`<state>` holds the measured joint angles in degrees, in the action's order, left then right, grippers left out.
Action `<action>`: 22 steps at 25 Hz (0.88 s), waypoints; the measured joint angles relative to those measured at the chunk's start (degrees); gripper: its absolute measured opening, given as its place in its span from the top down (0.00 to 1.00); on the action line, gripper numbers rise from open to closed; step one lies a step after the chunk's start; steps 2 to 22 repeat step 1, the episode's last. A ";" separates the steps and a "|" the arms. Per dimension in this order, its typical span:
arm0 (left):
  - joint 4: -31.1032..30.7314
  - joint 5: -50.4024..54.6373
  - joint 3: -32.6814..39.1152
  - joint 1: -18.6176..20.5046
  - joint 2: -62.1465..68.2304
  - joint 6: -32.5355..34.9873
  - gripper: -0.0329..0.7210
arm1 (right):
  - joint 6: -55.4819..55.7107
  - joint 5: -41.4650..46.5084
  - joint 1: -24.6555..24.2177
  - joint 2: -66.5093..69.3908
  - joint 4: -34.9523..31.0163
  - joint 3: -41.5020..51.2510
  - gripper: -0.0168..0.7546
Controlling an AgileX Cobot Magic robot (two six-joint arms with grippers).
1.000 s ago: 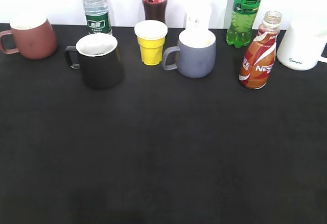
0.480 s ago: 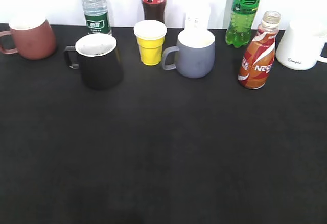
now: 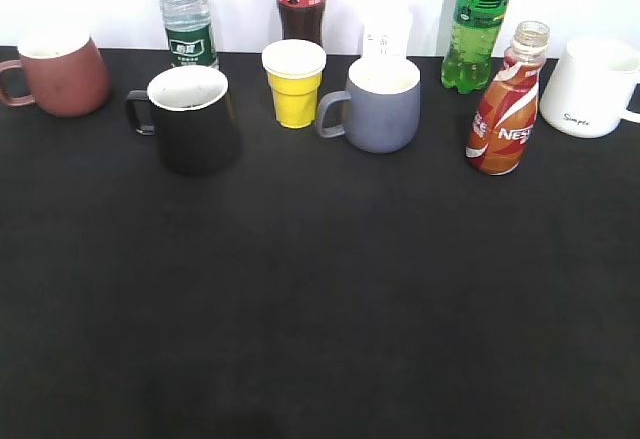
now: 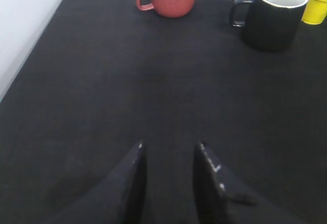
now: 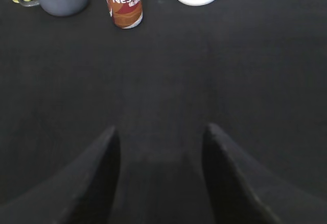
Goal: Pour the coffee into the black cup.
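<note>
Coffee [image 3: 506, 109] is seen uncapped at two o'clock on the bench [image 3: 320, 299], black cup [image 3: 193, 117] at ten o'clock. Left pincer [image 4: 168, 155] and right pincer [image 5: 159, 140] are parted, empty. Spillage is risked if the curvy bottle is tipped during grasping.

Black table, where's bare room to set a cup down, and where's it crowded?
The black table is bare across its whole near half, in front of the black cup and the coffee bottle. The far edge is crowded: reddish-brown mug, yellow cup, grey mug, white mug, bottles behind.
</note>
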<state>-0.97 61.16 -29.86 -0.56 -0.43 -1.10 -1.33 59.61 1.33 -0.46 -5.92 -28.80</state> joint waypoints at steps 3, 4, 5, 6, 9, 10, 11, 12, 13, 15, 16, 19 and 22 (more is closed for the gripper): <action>0.00 0.00 0.00 0.00 0.00 0.00 0.64 | 0.00 0.00 0.00 0.00 0.00 0.00 0.44; 0.00 0.00 0.00 0.00 0.00 0.00 0.64 | 0.00 0.00 0.00 0.00 0.00 0.00 0.44; 0.00 0.00 0.00 0.00 0.00 0.00 0.64 | 0.00 0.00 0.00 0.00 0.00 0.00 0.44; 0.00 0.00 0.00 0.00 0.00 0.00 0.64 | 0.00 0.00 0.00 0.00 0.00 0.00 0.44; 0.00 0.00 0.00 0.00 0.00 0.00 0.64 | 0.00 0.00 0.00 0.00 0.00 0.00 0.44; 0.00 0.00 0.00 0.00 0.00 0.00 0.64 | 0.00 0.00 0.00 0.00 0.00 0.00 0.44; 0.00 0.00 0.00 0.00 0.00 0.00 0.64 | 0.00 0.00 0.00 0.00 0.00 0.00 0.44; 0.00 0.00 0.00 0.00 0.00 0.00 0.64 | 0.00 0.00 0.00 0.00 0.00 0.00 0.44; 0.00 0.00 0.00 0.00 0.00 0.00 0.64 | 0.00 0.00 0.00 0.00 0.00 0.00 0.44; 0.00 0.00 0.00 0.00 0.00 0.00 0.64 | 0.00 0.00 0.00 0.00 0.00 0.00 0.44; 0.00 0.00 0.00 0.00 0.00 0.00 0.64 | 0.00 0.00 0.00 0.00 0.00 0.00 0.44; 0.00 0.00 0.00 0.00 0.00 0.00 0.64 | 0.00 0.00 0.00 0.00 0.00 0.00 0.44; 0.00 0.00 0.00 0.00 0.00 0.00 0.64 | 0.00 0.00 0.00 0.00 0.00 0.00 0.44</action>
